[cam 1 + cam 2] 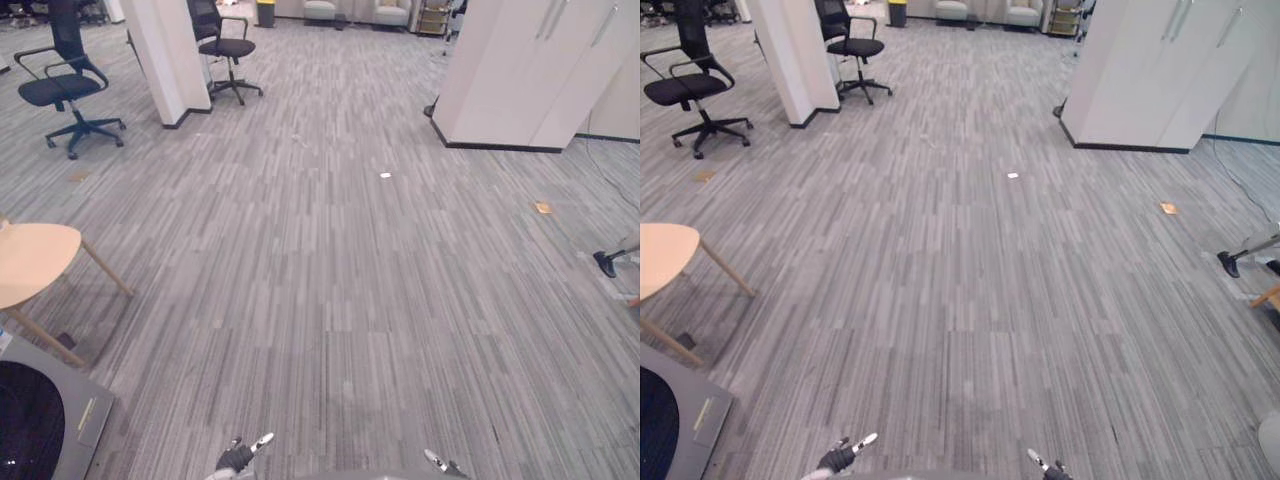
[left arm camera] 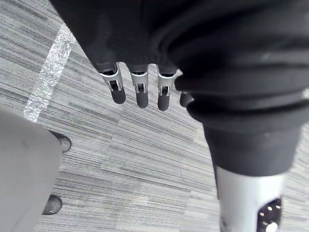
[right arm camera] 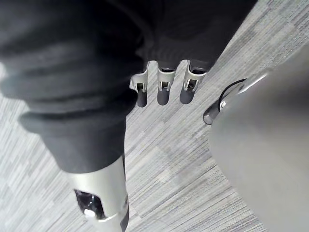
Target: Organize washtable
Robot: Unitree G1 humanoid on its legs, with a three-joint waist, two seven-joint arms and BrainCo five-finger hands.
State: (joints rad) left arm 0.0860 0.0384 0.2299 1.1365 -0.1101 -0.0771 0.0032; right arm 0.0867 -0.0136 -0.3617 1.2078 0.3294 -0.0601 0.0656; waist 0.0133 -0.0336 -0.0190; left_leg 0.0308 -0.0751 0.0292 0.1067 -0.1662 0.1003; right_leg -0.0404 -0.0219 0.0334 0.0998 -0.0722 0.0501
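No washtable can be made out; its place can't be told from these views. Open grey carpet (image 1: pixel 330 300) is faced instead.

A round wood table (image 1: pixel 35 262) sits at approx. 9 o'clock. A grey machine w/ dark round opening (image 1: pixel 40 420) is at approx. 8 o'clock, nearest the robot. Two office chairs (image 1: pixel 65 85) are seen at 10–11 o'clock by a white pillar (image 1: pixel 160 55); a white cabinet (image 1: pixel 530 70) stands at approx. 1 o'clock.

Left hand (image 2: pixel 140 87) is hung low at 6–7 o'clock, fingers straight, slightly apart, nothing held. Right hand (image 3: pixel 164 87) is hung likewise at 5–6 o'clock, fingers straight, apart, empty. Judged: arms are carried at rest because nothing is within reach, so this fits walking or standing btwn. spots; stage of the job can't be settled.
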